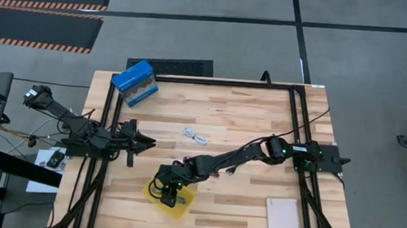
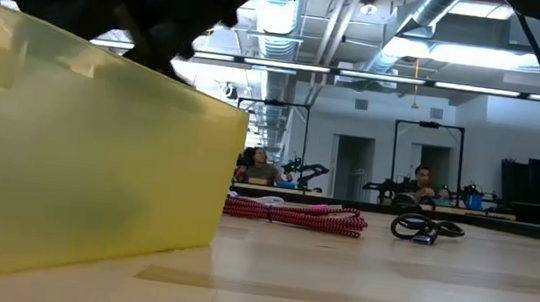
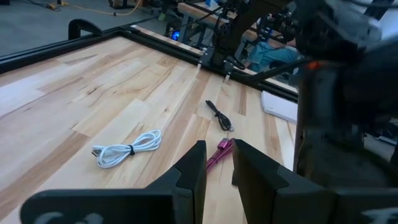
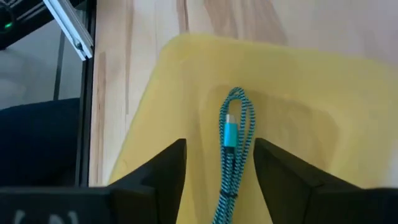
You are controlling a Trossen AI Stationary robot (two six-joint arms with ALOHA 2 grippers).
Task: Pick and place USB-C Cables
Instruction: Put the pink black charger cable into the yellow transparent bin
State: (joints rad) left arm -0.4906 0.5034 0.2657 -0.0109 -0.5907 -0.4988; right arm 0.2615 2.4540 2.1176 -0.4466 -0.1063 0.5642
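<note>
Below the right gripper (image 4: 217, 180) sits the yellow tray (image 4: 348, 93), with the teal cable (image 4: 235, 134) lying between the spread fingers, apparently released, not pinched. One cable looks placed; three seem left: white cable (image 3: 127, 147), magenta cable (image 3: 219, 153) and black cable (image 3: 219, 116), all on the table (image 1: 246, 124) ahead of the left gripper (image 3: 217, 168), which waits partly open and empty. Teal cable's long axis runs straight out from the right gripper, its looped end pointing away from it.
</note>
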